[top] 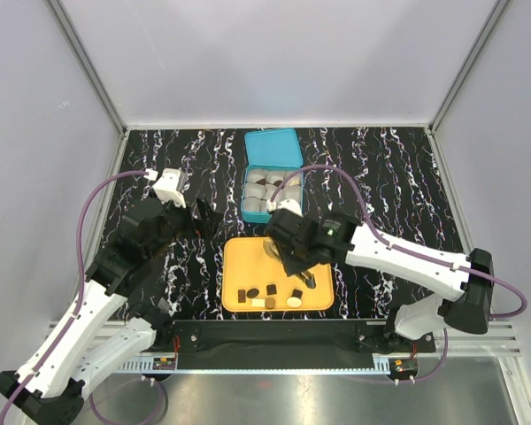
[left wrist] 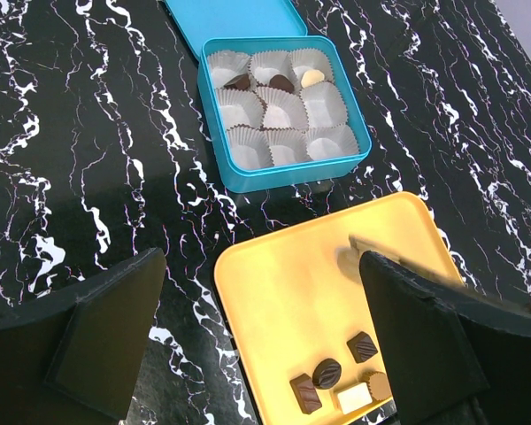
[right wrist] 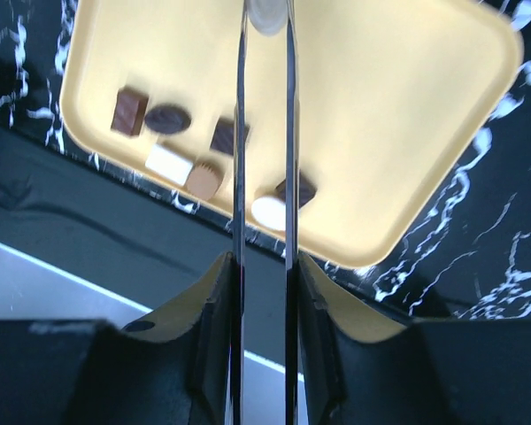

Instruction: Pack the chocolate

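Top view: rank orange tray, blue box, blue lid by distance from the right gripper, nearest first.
1. Orange tray: directly beneath the right gripper.
2. Blue box: just beyond the tray, toward the back.
3. Blue lid: behind the box, farthest back.

— What colour was the flat plastic tray?
— Orange-yellow, on a black tabletop veined white like marble.
— The square metal tin?
— Teal, with white pleated paper cups. The bite-size chocolate pieces were dark brown or cream.
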Robot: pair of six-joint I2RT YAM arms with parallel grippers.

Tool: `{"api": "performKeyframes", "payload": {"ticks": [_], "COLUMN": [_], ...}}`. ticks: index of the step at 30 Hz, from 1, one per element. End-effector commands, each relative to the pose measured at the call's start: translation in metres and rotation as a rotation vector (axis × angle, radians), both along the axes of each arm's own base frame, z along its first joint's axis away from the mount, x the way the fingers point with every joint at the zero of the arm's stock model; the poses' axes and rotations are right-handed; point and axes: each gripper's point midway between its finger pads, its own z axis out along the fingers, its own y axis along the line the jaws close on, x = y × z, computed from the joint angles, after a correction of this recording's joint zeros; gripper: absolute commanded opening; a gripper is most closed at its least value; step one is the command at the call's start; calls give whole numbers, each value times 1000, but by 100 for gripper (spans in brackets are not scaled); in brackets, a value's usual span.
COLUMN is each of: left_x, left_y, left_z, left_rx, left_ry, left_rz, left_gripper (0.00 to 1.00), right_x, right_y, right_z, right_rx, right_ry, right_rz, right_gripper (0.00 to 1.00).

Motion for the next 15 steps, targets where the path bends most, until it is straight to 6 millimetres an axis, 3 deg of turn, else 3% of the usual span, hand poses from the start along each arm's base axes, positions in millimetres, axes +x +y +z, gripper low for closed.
{"api": "performKeyframes", "payload": {"ticks": [1, 8, 12, 14, 15], "left_x": [5, 4, 4, 4, 4], "left_y": [3, 4, 2, 1, 1], "left_z": [9, 10, 9, 8, 9], "left_rx": [-8, -7, -9, -11, -12], "left_ry": [-45, -49, -45, -43, -44], "left_rz": [21, 22, 14, 10, 8], "left_gripper": [99, 99, 99, 99, 99], "right_x": [46, 118, 159, 174, 185], "right_y": [-3, -2, 2, 11, 13], "right_z": [26, 45, 39, 48, 40], "right_rx": [33, 83, 71, 104, 90], "right_ry": [-108, -187, -205, -226, -219], "right_rz": [-32, -61, -69, -66, -71], "right_gripper": [37, 37, 37, 37, 37]}}
